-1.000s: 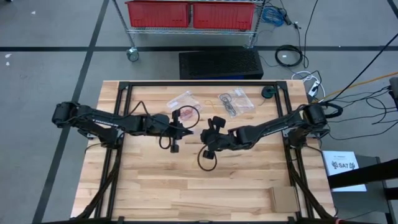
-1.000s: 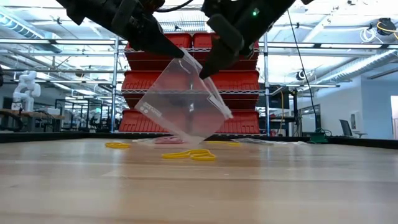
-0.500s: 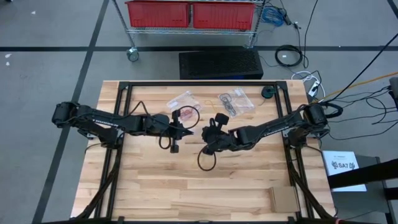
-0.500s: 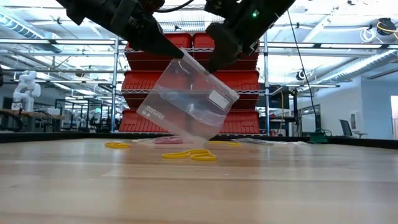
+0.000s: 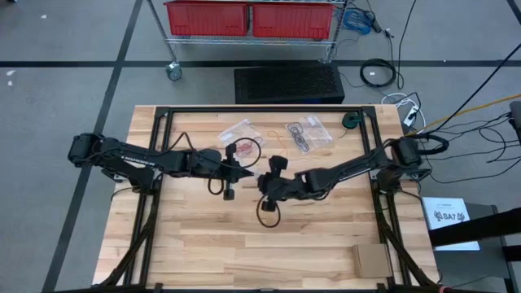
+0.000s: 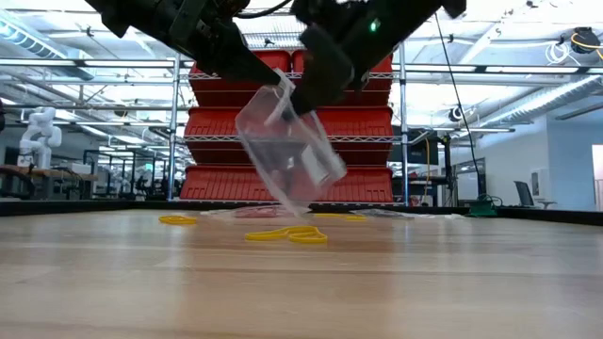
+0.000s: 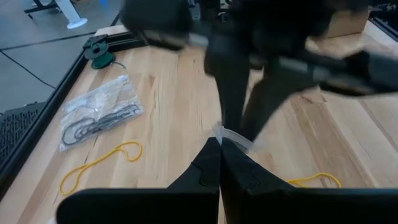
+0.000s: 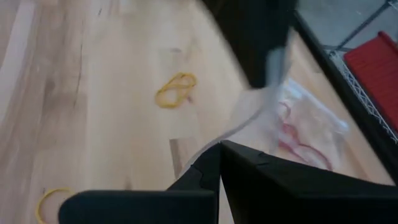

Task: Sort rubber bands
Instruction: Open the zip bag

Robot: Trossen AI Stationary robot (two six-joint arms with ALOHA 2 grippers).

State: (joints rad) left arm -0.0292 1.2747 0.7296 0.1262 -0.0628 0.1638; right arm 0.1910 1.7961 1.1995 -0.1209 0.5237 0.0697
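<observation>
A clear plastic bag [image 6: 287,155] hangs over the table's middle between my two grippers. My left gripper [image 5: 248,172] and my right gripper [image 5: 262,180] are both shut on its top edge, close together. Yellow rubber bands lie loose on the wood: a pair [image 6: 287,234], one [image 6: 177,220] farther left, and one [image 7: 99,165] beside a bag. A flat bag with black bands [image 5: 309,134] and a flat bag with red bands [image 5: 236,130] lie near the far edge. My left gripper pinches the clear bag's top edge [image 7: 233,138] between its two fingertips, slanting down from the table's left. The bag hangs below, clear of the table. My right gripper pinches the same top edge [image 6: 294,102] a little lower, slanting down from the right; the bag droops tilted beneath it.
A black metal frame [image 5: 163,122] runs round the tabletop. A cardboard piece [image 5: 370,260] lies at the near right corner, and a dark round thing [image 5: 350,120] sits at the far right. Bare wood [image 5: 203,236] stretches toward the near edge.
My right gripper has moved toward the table's left and slightly down, closer to my left gripper, with a small roll. The clear bag, spread wide half a second ago, now hangs narrower and more upright between the two holds.
</observation>
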